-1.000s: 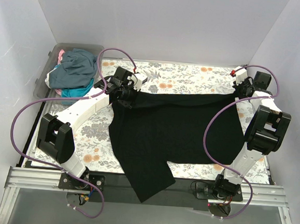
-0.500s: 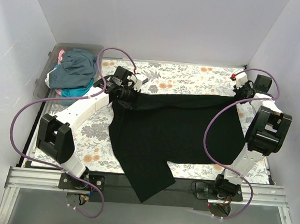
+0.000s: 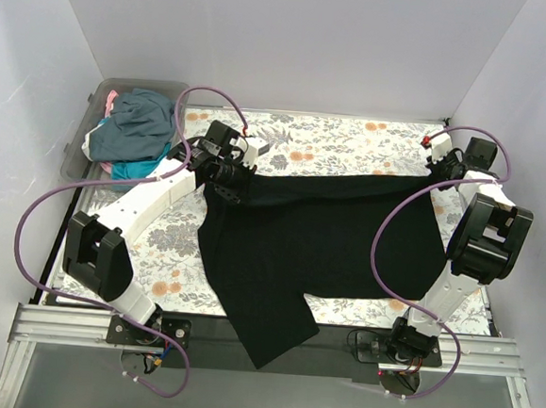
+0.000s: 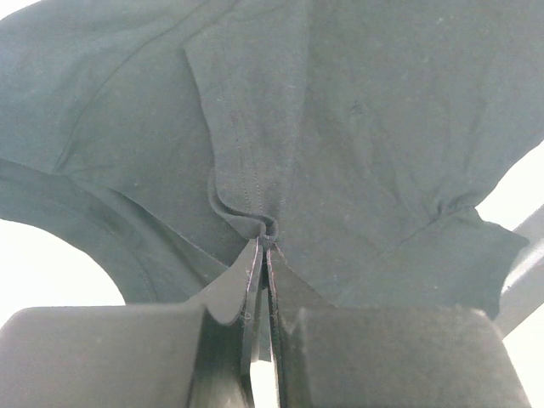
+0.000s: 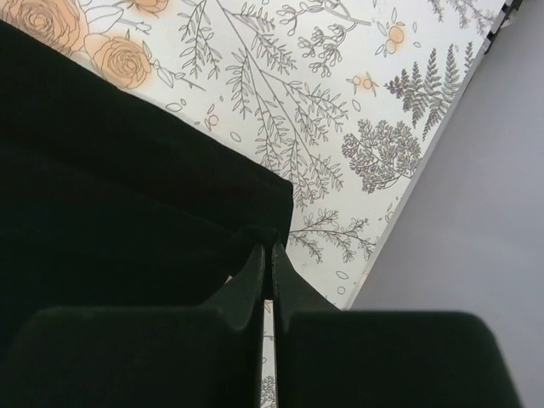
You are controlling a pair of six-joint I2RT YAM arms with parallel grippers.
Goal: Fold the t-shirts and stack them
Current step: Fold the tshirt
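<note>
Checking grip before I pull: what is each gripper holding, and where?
Both hold the black t-shirt: left gripper pinches a bunched hemmed edge, right gripper its far right corner.

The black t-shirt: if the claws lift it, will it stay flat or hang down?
Probably floppy: the black t-shirt bunches into folds at the left claw. Likely to sag between it and the right claw, since one part drapes over the table edge.

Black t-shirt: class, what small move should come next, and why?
Probably open both grippers to let go of the black t-shirt: left gripper and right gripper each pinch its far edge, and it lies spread out.
</note>
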